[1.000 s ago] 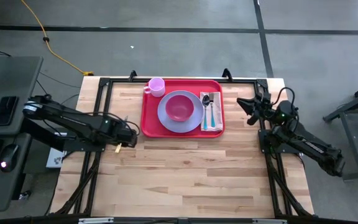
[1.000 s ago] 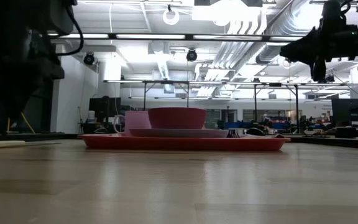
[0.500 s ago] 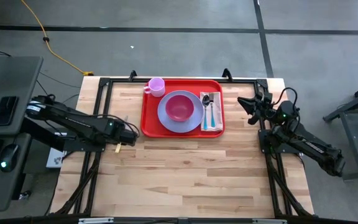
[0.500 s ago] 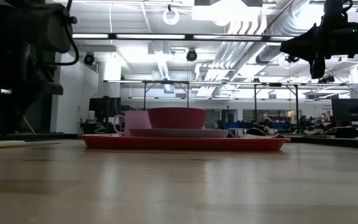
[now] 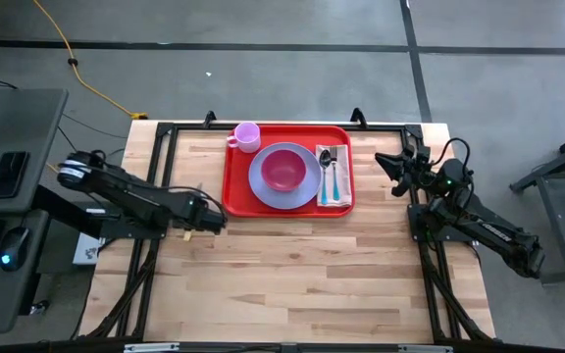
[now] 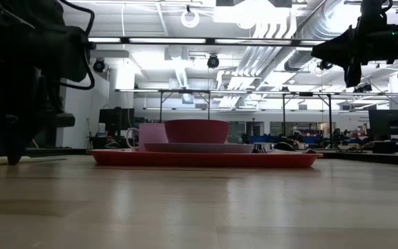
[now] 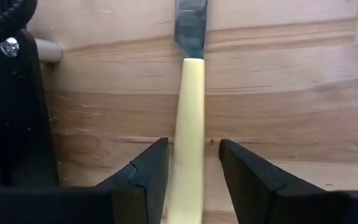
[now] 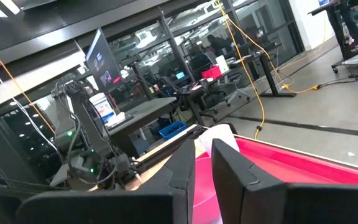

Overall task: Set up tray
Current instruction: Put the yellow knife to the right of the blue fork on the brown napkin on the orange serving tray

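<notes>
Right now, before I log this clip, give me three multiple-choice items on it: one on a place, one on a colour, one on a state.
1. Where does the cream-handled knife lie?
A. on the tray
B. on the bare table, left of the tray
C. in the bowl

2. What colour is the tray?
A. red
B. blue
C. green

3. How is the left gripper?
A. shut on the cup
B. open, fingers either side of the knife handle
C. out of view

Answers: 1 B, the left wrist view shows wood under it; 2 A, the rim shows red from above; 3 B, gaps show beside the handle.
</notes>
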Robot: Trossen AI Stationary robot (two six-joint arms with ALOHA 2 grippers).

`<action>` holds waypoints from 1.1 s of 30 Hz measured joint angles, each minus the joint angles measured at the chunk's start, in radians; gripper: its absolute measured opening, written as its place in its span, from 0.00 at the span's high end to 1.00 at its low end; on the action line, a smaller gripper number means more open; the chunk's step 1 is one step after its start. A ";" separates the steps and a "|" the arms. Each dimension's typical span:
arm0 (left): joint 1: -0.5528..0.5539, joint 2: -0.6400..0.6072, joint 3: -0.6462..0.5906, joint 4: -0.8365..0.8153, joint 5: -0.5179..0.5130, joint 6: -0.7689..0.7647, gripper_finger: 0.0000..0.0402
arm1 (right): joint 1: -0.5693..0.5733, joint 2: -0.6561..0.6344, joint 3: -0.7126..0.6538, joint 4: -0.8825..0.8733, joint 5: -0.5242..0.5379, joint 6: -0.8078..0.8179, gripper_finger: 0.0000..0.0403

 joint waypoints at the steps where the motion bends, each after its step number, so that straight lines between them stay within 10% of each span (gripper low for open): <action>1: 0.000 0.013 0.001 0.003 0.000 0.000 0.55 | 0.000 0.000 0.000 0.000 0.000 0.001 0.92; 14: 0.000 0.068 0.009 0.018 0.035 -0.052 0.56 | 0.000 0.000 0.000 0.000 -0.022 0.021 0.92; 25: 0.000 0.070 0.016 0.029 0.059 -0.097 0.87 | 0.000 0.000 0.000 0.000 -0.028 0.022 0.92; 33: 0.000 0.076 0.074 -0.009 0.106 -0.101 0.84 | 0.000 0.000 0.001 0.000 -0.027 0.021 0.92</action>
